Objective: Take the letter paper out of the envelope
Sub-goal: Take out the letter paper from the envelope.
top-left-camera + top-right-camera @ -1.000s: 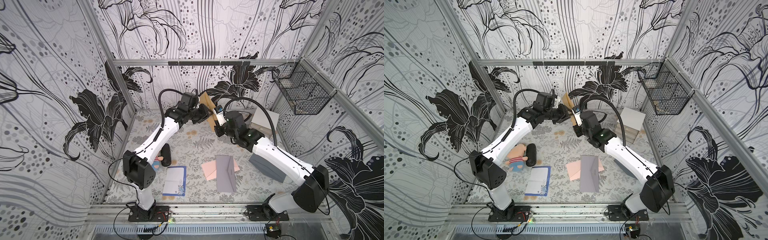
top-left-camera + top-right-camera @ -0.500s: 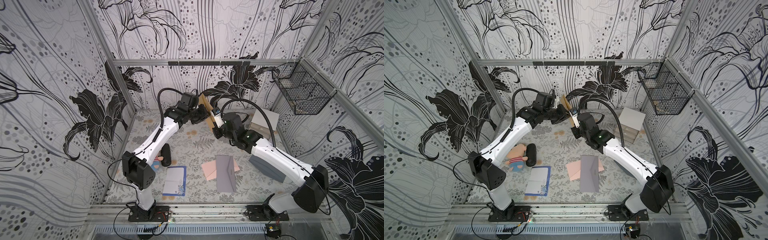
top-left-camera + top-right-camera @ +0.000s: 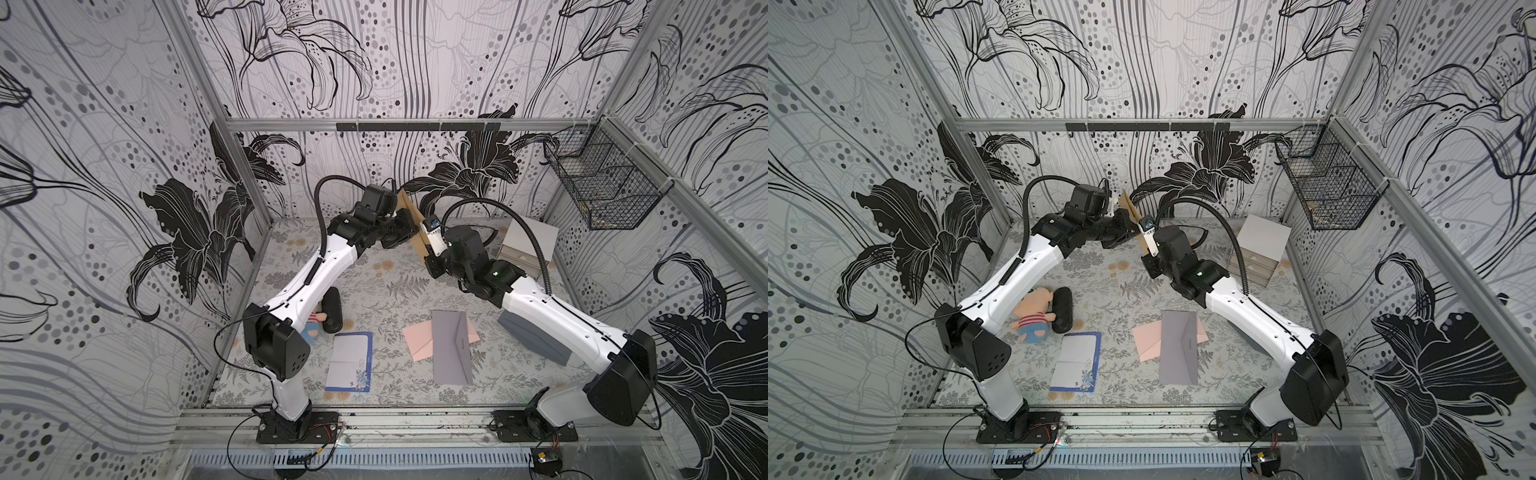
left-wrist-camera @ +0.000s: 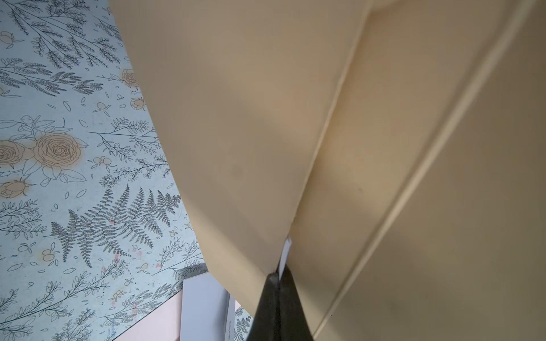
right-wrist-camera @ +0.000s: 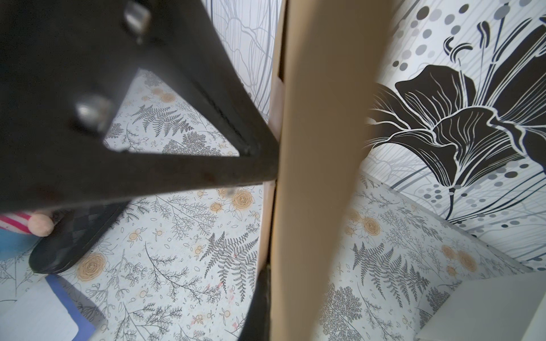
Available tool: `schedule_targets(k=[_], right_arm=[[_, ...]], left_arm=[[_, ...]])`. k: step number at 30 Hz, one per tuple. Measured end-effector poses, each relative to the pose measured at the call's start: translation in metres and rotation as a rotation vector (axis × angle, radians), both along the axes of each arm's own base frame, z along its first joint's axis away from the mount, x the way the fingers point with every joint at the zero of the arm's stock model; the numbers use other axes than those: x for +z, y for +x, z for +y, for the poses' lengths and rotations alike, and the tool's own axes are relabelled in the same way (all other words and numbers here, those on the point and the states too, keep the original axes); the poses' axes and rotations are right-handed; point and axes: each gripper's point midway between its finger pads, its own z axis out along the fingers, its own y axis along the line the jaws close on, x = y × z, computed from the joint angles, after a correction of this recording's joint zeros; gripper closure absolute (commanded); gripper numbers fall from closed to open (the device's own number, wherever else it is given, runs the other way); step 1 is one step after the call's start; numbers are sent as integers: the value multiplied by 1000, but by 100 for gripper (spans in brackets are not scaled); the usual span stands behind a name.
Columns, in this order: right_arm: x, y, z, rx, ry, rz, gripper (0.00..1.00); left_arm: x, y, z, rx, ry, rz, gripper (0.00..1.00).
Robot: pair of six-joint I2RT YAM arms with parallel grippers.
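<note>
A tan envelope (image 3: 410,212) (image 3: 1128,207) is held on edge in the air at the back middle, between both grippers. My left gripper (image 3: 409,232) (image 4: 277,279) reaches in from the left and is shut at the envelope's mouth. A thin white edge of the letter paper (image 4: 286,254) runs between its fingertips; the rest of the paper is hidden inside the envelope (image 4: 266,118). My right gripper (image 3: 428,254) (image 5: 267,280) is shut on the envelope's (image 5: 313,147) lower edge. The left gripper's dark fingers (image 5: 177,168) press against the envelope's side in the right wrist view.
On the mat lie a grey envelope (image 3: 451,353) over a pink one (image 3: 417,343), a blue-bordered sheet (image 3: 349,361), a plush doll (image 3: 311,328) and a black case (image 3: 332,309). A white drawer box (image 3: 528,245), a dark blue-grey envelope (image 3: 532,336) and a wire basket (image 3: 602,191) stand right.
My left gripper has closed at the envelope's mouth. The right arm and the envelope have shifted slightly left toward it.
</note>
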Motion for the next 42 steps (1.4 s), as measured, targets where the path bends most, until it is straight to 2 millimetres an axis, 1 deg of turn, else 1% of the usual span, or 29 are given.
schedule_targets(k=[5, 7, 9, 12, 15, 18, 24, 29, 31, 33, 35, 40, 42], right_arm=[[-1, -1, 0, -6, 10, 12, 100], [-5, -2, 1, -1, 13, 31, 100], [-12, -3, 3, 6, 17, 60, 100], [-28, -3, 4, 9, 23, 119, 100], [-41, -1, 1, 3, 38, 180, 100], [-45, 1, -5, -8, 76, 227, 100], [-46, 9, -16, -38, 191, 307, 100], [-47, 17, -30, -103, 287, 370, 100], [-51, 20, -38, -147, 336, 403, 100], [-61, 24, -48, -210, 390, 439, 100], [-79, 24, -59, -281, 435, 487, 100], [-128, 15, -78, -468, 525, 594, 100], [-143, 11, -84, -524, 564, 618, 100]], left_arm=[[0, 0, 0, -1, -2, 2, 100], [0, 0, 0, 0, -5, 5, 100], [0, 0, -1, 2, -8, 7, 100], [0, -1, -1, 4, -13, 14, 100], [3, -1, -1, 6, -18, 16, 100], [13, -1, -2, 1, -32, -4, 100], [37, 0, -2, -3, -61, -51, 100], [47, 4, -2, -8, -99, -72, 100], [52, 9, 0, -7, -130, -87, 100], [53, 12, 3, 0, -158, -94, 100], [50, 14, 7, 9, -178, -92, 100], [30, 17, 16, 29, -212, -64, 100], [20, 17, 19, 35, -218, -48, 100]])
